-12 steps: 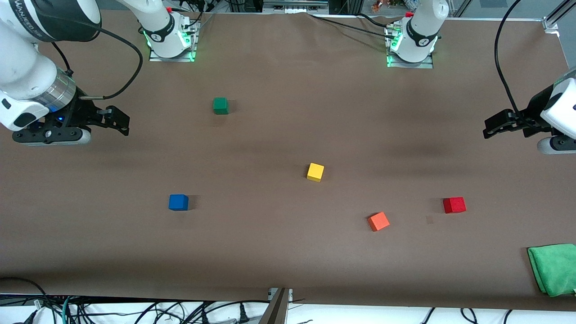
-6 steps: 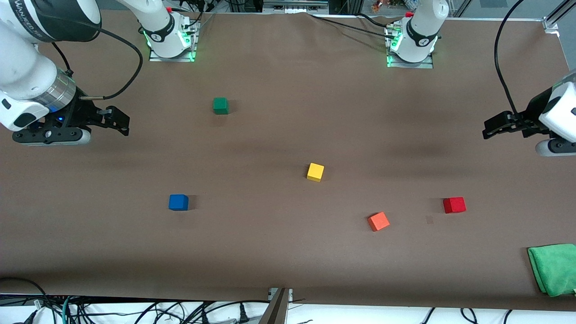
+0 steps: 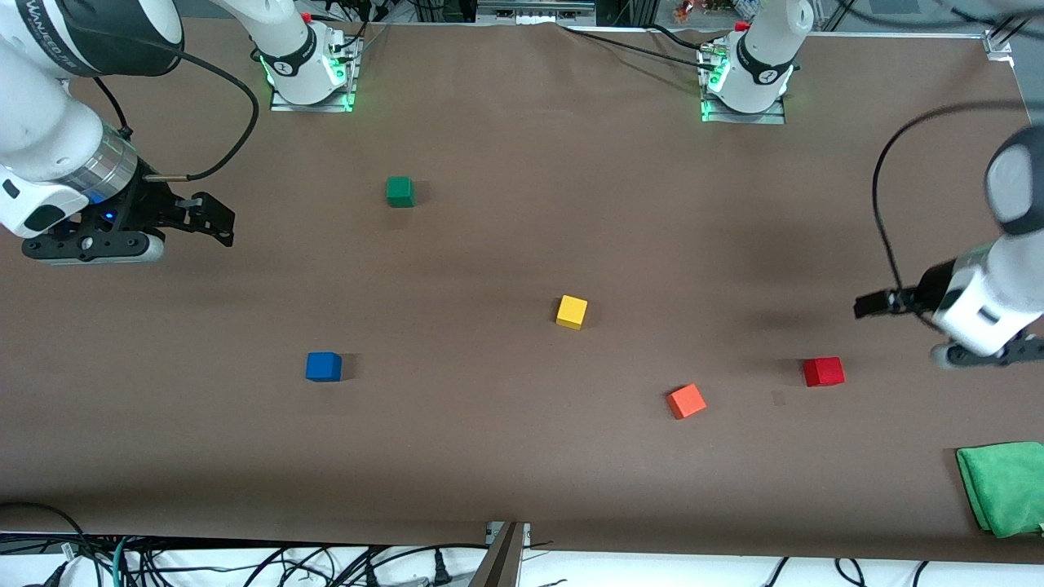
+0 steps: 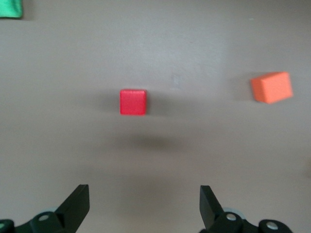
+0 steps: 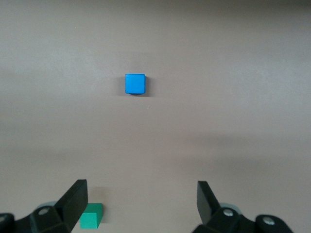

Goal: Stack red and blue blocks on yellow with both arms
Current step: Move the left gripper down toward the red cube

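Note:
The yellow cube (image 3: 572, 311) sits near the table's middle. The red cube (image 3: 823, 371) lies toward the left arm's end and shows in the left wrist view (image 4: 133, 102). The blue cube (image 3: 324, 366) lies toward the right arm's end and shows in the right wrist view (image 5: 135, 83). My left gripper (image 3: 871, 305) is open and empty, in the air above the table close to the red cube. My right gripper (image 3: 214, 220) is open and empty, held in the air at the right arm's end, waiting.
An orange cube (image 3: 687, 400) lies between the yellow and red cubes, nearer the front camera. A dark green cube (image 3: 400, 191) sits toward the robot bases. A green cloth (image 3: 1003, 486) lies at the table's corner by the left arm's end.
My left arm has swung down and toward the red cube, turning its gripper. The right arm and all cubes have not moved.

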You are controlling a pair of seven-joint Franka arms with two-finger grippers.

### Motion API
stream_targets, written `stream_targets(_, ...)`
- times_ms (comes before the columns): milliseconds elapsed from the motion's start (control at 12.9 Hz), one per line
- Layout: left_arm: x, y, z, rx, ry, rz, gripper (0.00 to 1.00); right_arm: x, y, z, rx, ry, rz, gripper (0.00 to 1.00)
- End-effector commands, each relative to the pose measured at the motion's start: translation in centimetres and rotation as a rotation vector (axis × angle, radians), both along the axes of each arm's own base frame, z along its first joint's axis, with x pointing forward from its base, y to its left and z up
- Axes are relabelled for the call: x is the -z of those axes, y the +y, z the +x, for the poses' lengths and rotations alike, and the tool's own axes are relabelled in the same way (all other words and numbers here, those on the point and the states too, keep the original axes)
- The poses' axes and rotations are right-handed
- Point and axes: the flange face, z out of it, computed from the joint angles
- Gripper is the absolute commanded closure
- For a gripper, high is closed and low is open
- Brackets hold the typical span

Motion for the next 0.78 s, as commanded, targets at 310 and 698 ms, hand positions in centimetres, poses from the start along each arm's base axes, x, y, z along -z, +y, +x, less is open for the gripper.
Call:
stream_targets(310,15.7,1.3,2.5,0.067,-0.057,-0.004,0.0,-0.5,0.0,0.3,0.007,-0.008,-0.002,0.01)
stream_targets(698,19.2,4.0,1.9,0.12,-0.089,-0.007,0.0,-0.6,-0.1,0.3,0.008,-0.011,-0.001,0.01)
